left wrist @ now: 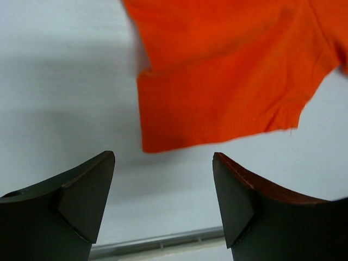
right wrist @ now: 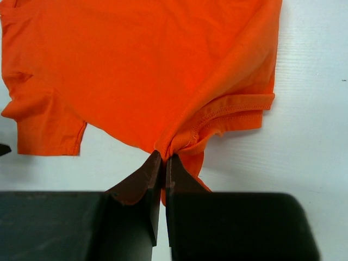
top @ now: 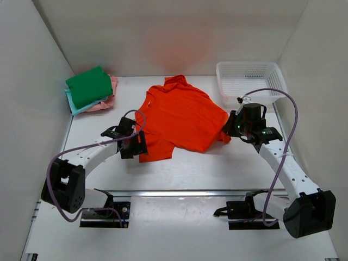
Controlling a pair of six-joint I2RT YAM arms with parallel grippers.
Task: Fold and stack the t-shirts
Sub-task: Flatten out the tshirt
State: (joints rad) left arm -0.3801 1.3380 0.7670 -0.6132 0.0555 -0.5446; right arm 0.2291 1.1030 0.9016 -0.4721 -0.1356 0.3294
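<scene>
The bright orange t-shirt lies spread and unfolded on the middle of the table. My right gripper is shut on a bunched hem at its right edge, seen in the right wrist view with cloth pinched between the jaws. My left gripper is open and empty, just short of the shirt's near-left corner. A stack of folded shirts sits at the back left: green on top, light teal and pink beneath.
A white mesh basket stands at the back right, just behind my right gripper. White walls enclose the table on three sides. A metal rail runs across the near edge of the table.
</scene>
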